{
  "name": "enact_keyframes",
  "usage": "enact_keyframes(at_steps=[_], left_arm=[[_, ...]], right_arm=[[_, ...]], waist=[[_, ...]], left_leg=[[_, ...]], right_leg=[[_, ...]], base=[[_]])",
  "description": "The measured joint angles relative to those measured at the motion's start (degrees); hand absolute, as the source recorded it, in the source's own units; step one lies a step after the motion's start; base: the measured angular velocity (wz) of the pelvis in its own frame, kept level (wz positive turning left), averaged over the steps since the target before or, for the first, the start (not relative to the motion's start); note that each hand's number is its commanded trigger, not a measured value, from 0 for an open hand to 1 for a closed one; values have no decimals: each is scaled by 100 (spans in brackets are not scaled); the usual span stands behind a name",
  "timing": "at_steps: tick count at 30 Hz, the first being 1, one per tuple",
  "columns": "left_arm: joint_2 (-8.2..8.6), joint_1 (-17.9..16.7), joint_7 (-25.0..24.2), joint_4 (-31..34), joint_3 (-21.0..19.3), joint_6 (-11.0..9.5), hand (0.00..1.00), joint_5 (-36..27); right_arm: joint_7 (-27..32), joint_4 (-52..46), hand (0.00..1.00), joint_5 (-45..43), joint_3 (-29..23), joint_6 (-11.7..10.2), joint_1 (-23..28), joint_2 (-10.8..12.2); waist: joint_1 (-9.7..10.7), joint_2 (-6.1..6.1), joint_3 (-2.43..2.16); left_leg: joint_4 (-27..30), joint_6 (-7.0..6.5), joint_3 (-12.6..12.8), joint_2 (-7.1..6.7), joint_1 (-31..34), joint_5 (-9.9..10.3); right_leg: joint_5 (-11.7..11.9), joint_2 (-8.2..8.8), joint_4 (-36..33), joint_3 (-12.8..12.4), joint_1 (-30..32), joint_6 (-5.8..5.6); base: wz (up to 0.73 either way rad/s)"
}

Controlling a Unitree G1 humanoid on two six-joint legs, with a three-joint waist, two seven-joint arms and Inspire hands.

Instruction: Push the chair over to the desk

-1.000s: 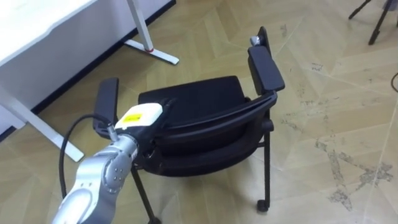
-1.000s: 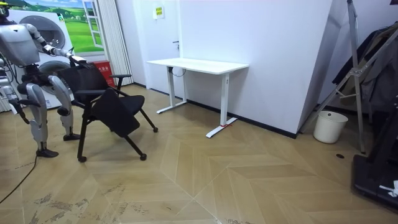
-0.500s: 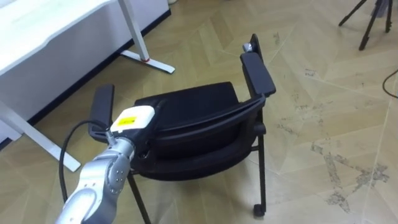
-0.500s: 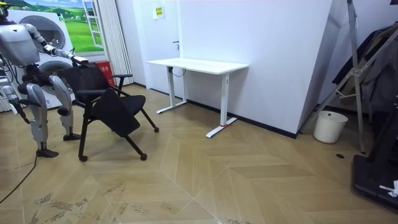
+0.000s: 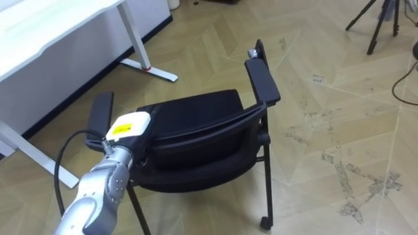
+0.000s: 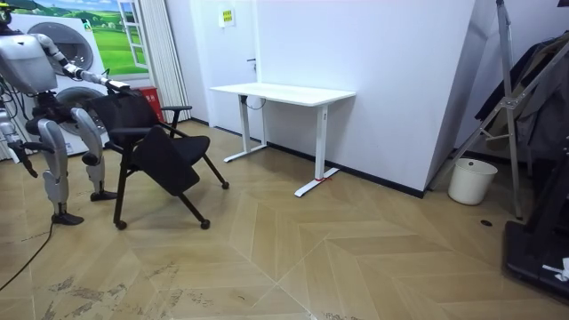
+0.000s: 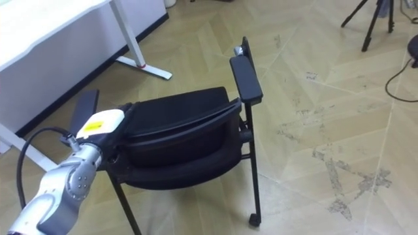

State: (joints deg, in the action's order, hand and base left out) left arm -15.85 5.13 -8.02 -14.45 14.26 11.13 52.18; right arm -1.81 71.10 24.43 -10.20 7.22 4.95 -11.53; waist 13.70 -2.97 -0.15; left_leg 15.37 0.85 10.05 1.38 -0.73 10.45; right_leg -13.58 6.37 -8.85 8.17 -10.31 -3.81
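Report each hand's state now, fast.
Left hand: at the chair's backrest, cannot be told.
Right hand: low at the robot's side, open.

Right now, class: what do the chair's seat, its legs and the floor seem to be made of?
Seat: probably black fabric or mesh; matte, no shine. Legs: thin black tubes, likely painted metal. Floor: wood or wood-look planks laid in a herringbone pattern, scuffed with grey marks.

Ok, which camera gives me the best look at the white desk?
The room view. The whole desk shows there, with its white top and both legs down to their feet on the floor. The two eye views catch a strip of its top and parts of its legs at the upper left, beyond the chair.
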Motion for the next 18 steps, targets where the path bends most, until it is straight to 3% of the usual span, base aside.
enact_keyframes(at_steps=[7,12,18], left_arm=[[1,-4,127,-72,-37,-24,100,4],[-14,-41,360,-180,-14,-189,100,135],[5,-44,609,-244,-13,-249,100,137]], right_arm=[[-15,-1,0,2,1,0,4,-2],[-21,-1,0,2,4,-1,4,-7],[-13,-1,0,3,7,-2,3,-8]], waist=[[-2,0,0],[-2,10,6],[-3,16,9]], left_leg=[[-7,0,10,0,-4,0],[-7,0,10,0,-2,0],[-7,0,11,0,3,0]], right_leg=[[1,1,6,-8,0,1],[0,1,6,-10,1,1],[0,1,9,-10,4,0]], base=[[0],[0],[0]])
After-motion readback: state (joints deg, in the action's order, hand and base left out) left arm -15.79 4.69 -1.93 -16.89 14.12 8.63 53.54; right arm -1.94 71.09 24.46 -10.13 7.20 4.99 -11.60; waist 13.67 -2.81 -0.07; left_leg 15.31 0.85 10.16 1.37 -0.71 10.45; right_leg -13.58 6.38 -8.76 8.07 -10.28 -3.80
